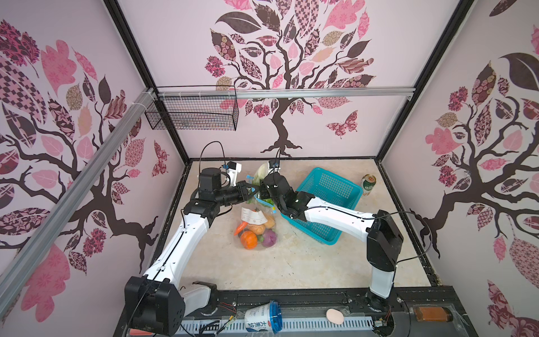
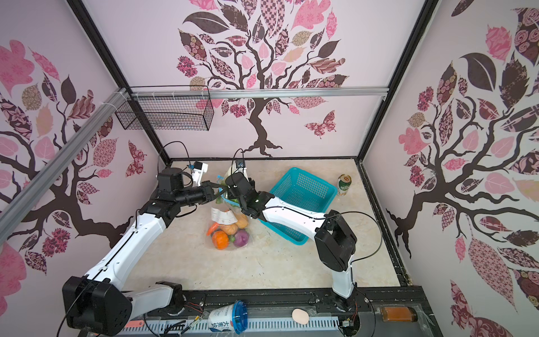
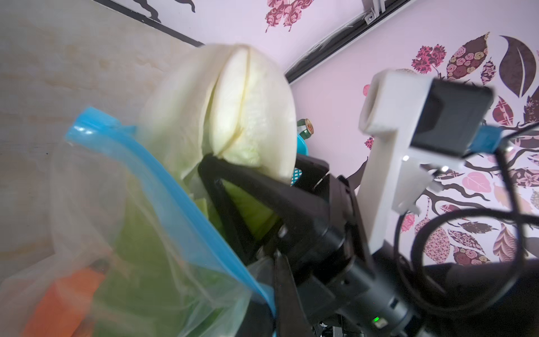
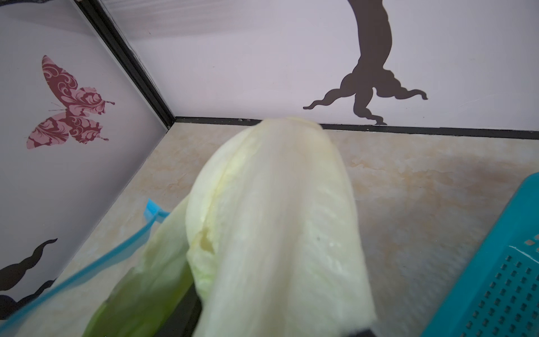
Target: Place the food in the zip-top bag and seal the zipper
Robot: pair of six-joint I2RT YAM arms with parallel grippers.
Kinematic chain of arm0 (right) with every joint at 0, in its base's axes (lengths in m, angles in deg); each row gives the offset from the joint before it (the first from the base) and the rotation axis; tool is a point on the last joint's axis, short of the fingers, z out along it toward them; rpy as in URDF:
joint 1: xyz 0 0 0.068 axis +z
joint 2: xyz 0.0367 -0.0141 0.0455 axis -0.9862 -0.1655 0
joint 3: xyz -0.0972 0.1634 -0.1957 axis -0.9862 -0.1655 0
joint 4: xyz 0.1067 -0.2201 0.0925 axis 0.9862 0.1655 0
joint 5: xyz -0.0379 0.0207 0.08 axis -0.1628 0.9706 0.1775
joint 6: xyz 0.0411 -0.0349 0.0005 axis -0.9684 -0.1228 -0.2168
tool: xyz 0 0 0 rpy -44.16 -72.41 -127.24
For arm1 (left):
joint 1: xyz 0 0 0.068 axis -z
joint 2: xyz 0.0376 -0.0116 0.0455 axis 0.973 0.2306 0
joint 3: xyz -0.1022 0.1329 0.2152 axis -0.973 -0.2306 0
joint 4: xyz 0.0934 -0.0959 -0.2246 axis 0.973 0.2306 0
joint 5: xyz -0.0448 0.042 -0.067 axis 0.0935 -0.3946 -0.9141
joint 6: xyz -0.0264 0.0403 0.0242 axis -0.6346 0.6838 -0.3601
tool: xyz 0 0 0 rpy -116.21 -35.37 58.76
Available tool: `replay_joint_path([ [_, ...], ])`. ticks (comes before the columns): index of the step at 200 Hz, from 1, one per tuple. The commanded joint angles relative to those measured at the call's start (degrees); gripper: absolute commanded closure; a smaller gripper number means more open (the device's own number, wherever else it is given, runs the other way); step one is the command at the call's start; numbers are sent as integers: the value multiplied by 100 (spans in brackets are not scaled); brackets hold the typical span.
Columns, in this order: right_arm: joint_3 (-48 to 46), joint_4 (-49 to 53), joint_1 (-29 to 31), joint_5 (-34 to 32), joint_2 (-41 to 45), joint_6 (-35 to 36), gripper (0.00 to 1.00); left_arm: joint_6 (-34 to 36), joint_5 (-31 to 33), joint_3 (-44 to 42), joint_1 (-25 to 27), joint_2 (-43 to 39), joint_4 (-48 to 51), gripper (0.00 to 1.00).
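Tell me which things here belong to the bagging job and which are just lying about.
Job: clear crinkly zip-top bag, light-blue zipper strip, green-white leafy cabbage, orange toy pumpkin, purple toy onion.
Lying about: teal plastic mesh basket, green drink can, pale egg-shaped thing.

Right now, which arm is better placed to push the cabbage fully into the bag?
Right, likely. The right gripper is letting go of the cabbage, partway through the bag mouth; the left gripper pinches the blue strip, holding that mouth open.
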Motion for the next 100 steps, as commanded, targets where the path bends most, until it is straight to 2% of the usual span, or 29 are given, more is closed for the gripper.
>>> replay_joint_path([
  [1,-371,-612,365,-119,311,533,49,-122,-66,-93,-66,-111,-557,100],
  [37,-633,-661,437,-48,617,729,38,-156,29,-94,-93,-61,-591,100],
  [66,-1006,-1178,419,233,1034,936,34,-111,-90,-87,-68,-49,-619,100],
  [100,-1337,-1350,143,1562,1469,759,31,239,-345,201,103,52,-322,100],
])
